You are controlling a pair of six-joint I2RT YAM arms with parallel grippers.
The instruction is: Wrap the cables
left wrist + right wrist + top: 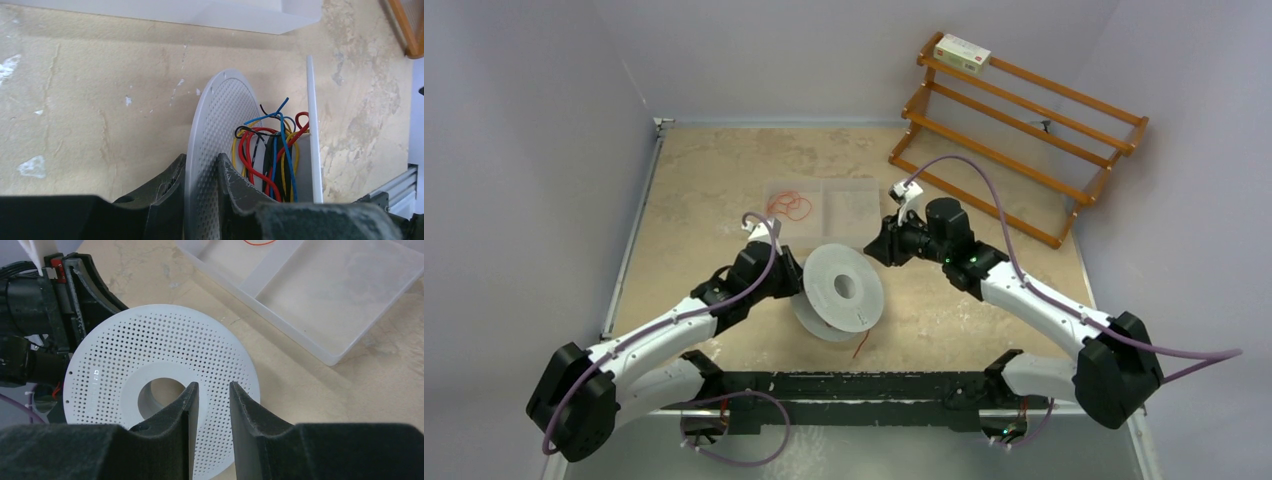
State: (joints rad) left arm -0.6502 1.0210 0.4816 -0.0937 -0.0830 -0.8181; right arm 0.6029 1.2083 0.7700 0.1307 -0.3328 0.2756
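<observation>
A white perforated spool (844,290) stands tilted at the table's middle. My left gripper (796,280) is shut on its left flange (225,110), one finger on each side of the rim, as the left wrist view (200,162) shows. Thin cables (270,150), red, blue, yellow and black, lie tangled around the spool's core. A red strand (861,345) hangs below the spool. Loose red-orange cables (791,206) lie in the clear tray's left compartment. My right gripper (876,245) is open and empty, just above the spool's face (150,350), its jaws apart (213,387).
The clear two-compartment tray (854,215) sits just behind the spool and shows in the right wrist view (320,295). A wooden rack (1024,120) with a small box (962,52) on top stands at the back right. A metal rail runs along the near edge.
</observation>
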